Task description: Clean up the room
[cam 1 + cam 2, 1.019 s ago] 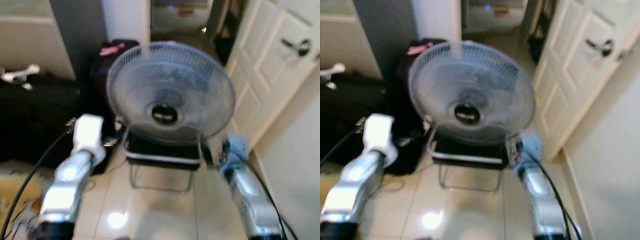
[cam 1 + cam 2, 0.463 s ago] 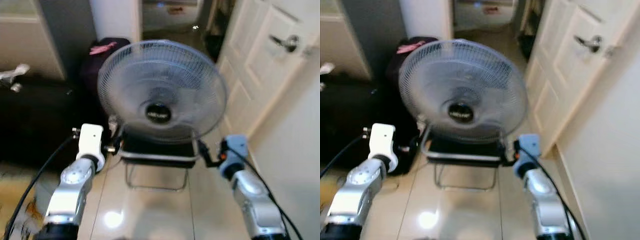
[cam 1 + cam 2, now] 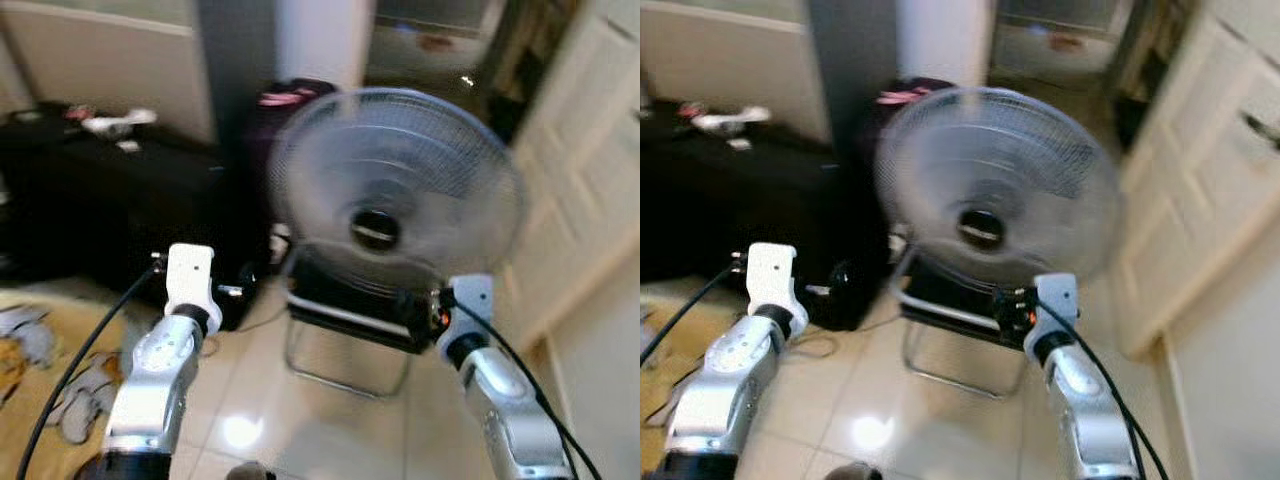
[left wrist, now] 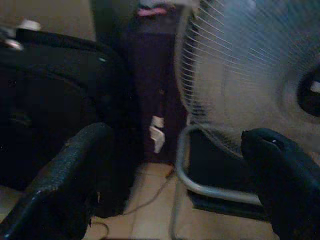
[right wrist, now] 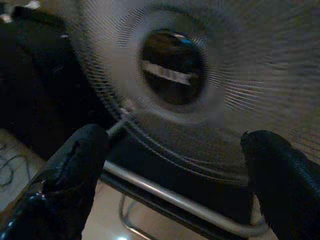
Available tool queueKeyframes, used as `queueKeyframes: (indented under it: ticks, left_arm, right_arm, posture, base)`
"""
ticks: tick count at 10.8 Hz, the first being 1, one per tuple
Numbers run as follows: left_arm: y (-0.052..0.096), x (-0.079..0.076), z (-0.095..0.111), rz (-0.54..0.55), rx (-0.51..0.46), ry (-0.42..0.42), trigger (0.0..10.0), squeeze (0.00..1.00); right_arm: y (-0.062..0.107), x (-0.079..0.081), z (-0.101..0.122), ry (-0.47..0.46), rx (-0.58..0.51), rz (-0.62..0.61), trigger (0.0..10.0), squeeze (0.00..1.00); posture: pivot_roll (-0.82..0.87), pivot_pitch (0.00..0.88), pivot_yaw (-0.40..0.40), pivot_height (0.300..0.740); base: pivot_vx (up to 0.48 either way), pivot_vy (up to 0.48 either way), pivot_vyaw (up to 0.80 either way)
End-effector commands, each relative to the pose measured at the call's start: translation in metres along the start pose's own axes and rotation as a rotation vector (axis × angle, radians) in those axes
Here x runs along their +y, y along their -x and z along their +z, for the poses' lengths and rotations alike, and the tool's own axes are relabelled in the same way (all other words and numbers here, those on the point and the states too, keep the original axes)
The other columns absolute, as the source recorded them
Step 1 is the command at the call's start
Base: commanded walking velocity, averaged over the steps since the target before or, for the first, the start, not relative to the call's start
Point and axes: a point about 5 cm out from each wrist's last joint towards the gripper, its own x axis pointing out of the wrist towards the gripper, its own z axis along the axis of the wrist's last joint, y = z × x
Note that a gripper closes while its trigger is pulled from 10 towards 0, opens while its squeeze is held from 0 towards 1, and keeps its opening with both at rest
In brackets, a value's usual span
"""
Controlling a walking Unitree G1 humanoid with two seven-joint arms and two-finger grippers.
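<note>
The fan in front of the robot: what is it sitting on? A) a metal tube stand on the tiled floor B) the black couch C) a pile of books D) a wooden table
A: the fan sits on a bent metal tube stand that rests on the shiny tiled floor, between the two grippers.

Motion blur smears the fan (image 3: 398,200); its grille lines are still faintly visible.
</note>
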Motion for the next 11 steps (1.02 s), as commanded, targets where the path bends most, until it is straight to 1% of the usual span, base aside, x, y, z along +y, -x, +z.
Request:
queueKeyframes:
  ticks: [1, 2, 3, 4, 6, 9, 10, 11]
  left_arm:
    - [-0.001, -0.002, 0.007, -0.008, -0.052, -0.002, 10.0, 0.0]
    - [-0.003, 0.001, 0.01, -0.014, -0.045, 0.008, 10.0, 0.0]
    - [-0.004, 0.003, 0.013, -0.024, -0.052, -0.02, 10.0, 0.0]
    - [-0.002, 0.001, 0.008, -0.026, -0.025, -0.034, 10.0, 0.0]
    - [0.002, -0.005, 0.005, -0.063, -0.032, -0.066, 10.0, 0.0]
    - [-0.005, -0.002, 0.011, -0.064, -0.037, -0.055, 10.0, 0.0]
    - [-0.007, -0.004, 0.011, -0.065, -0.032, -0.039, 10.0, 0.0]
    - [-0.011, -0.005, 0.014, -0.068, -0.046, -0.056, 10.0, 0.0]
  right_arm:
    - [-0.001, -0.001, 0.005, 0.019, -0.018, 0.009, 10.0, 1.0]
    - [-0.004, 0.0, 0.009, 0.022, -0.033, 0.011, 10.0, 1.0]
    - [-0.006, 0.0, 0.008, 0.01, -0.032, 0.005, 10.0, 1.0]
    - [-0.002, 0.001, 0.0, 0.011, -0.007, 0.017, 10.0, 1.0]
    - [0.0, -0.002, -0.004, -0.004, -0.002, 0.001, 10.0, 1.0]
    - [-0.008, -0.002, 0.001, -0.005, -0.018, -0.002, 10.0, 1.0]
    - [-0.01, -0.006, 0.003, 0.004, -0.022, -0.019, 10.0, 1.0]
    - [-0.013, -0.009, 0.003, 0.013, -0.022, -0.031, 10.0, 1.0]
  posture:
    - [-0.08, 0.0, -0.032, 0.74]
    - [-0.07, 0.0, -0.035, 0.74]
    - [-0.07, 0.0, -0.039, 0.74]
    - [-0.05, 0.0, -0.053, 0.74]
    - [-0.03, 0.0, -0.057, 0.74]
    - [-0.03, 0.0, -0.064, 0.74]
    - [-0.03, 0.0, -0.072, 0.74]
    - [-0.02, 0.0, -0.071, 0.74]
  base:
    - [0.0, 0.0, 0.8]
    - [0.0, 0.0, 0.8]
    - [0.0, 0.0, 0.8]
    - [0.0, 0.0, 0.8]
    - [0.0, 0.0, 0.8]
    - [0.0, 0.0, 0.8]
    - [0.0, 0.0, 0.8]
    - [0.0, 0.0, 0.8]
